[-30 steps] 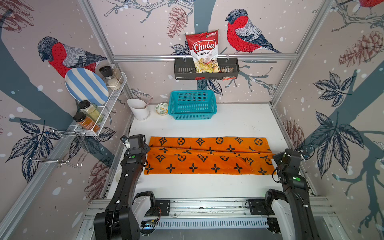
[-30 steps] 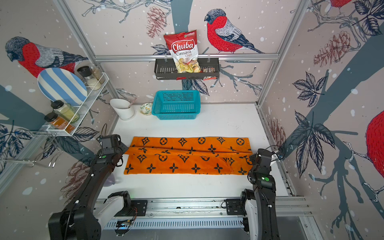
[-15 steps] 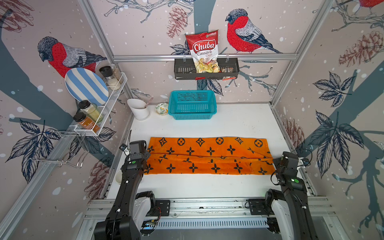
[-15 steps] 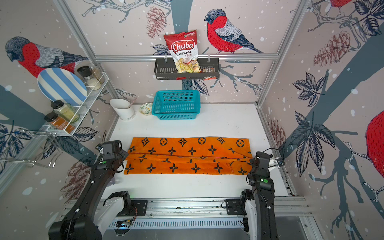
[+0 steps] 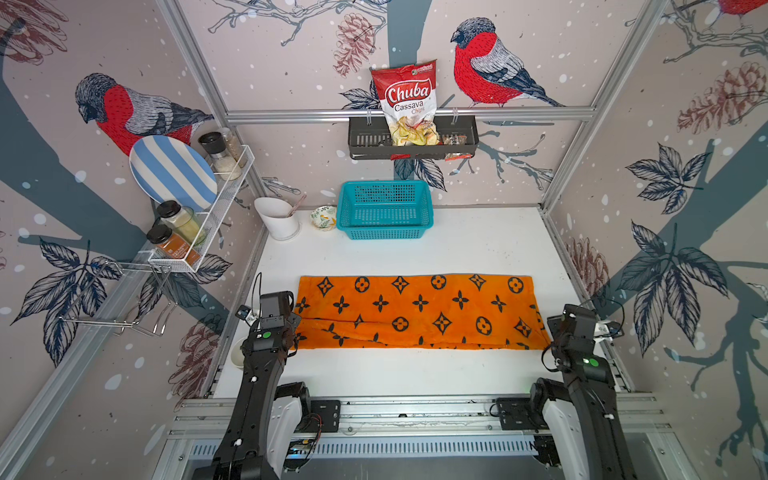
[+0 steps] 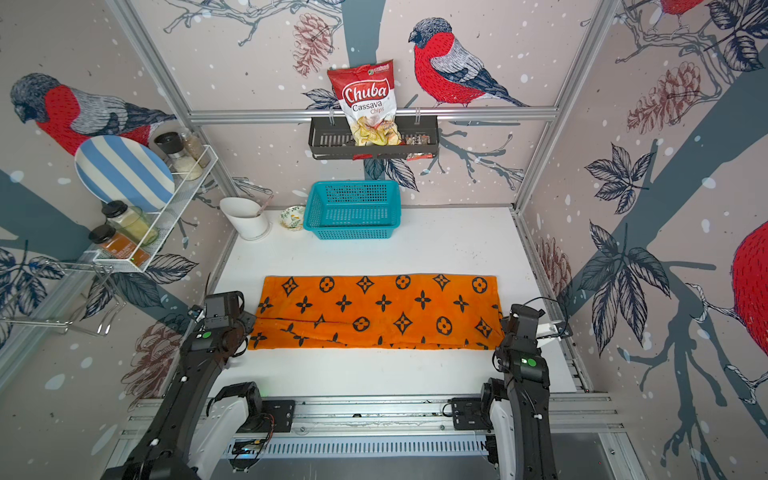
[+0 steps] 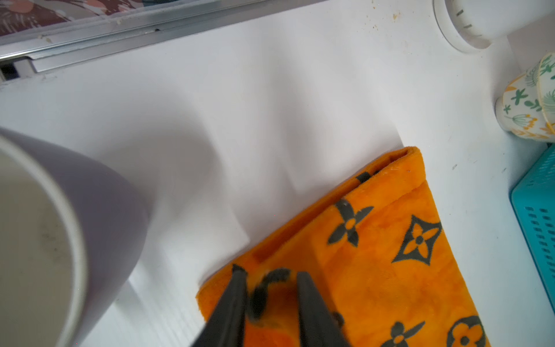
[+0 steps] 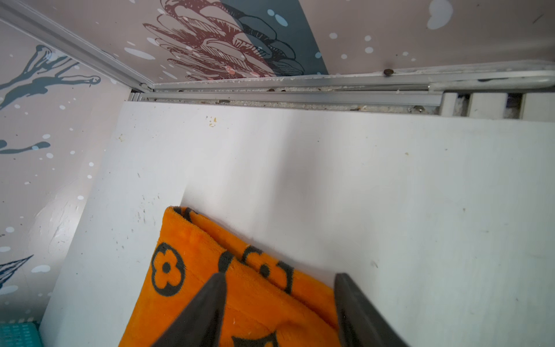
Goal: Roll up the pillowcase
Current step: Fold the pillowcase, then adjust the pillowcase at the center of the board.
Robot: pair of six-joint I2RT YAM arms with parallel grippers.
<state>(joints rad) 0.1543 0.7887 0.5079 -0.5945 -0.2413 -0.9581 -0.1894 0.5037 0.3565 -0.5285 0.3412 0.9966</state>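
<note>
Left hand (image 7: 270,273): the fingers are seen apart over the near left corner of the pillowcase (image 5: 415,311). A tuft of plush stands up in the gap, and no pinch is shown.
Right hand (image 8: 280,275): the fingers are spread wide above the near right corner. One finger is over the cloth and the other over the bare surface (image 5: 415,370); nothing is gripped.
Pillowcase position: it is laid flat across the middle of the surface as a long band running side to side, with one hand at each short end.
Reason for placement: a hand at each end is judged to keep the long edge straight, so that each turn can be made evenly along the whole width.
Near edge: a low doubled ridge is seen along the front, taken to be the first turn of the roll. Most of the cloth is not yet rolled.
Given by the wrist views only: the finger gap, the stacked layers at each corner, and a white cup (image 7: 60,240) close to the left corner.
Given by the top views only: the whole band, its straight far edge, and the slanted crease along the front. The fingertips are hidden there beneath the wrists.
Far end: a teal basket (image 5: 384,212) stands well apart from the cloth at the back wall, with a small floral cup (image 5: 324,217) just beside it.
</note>
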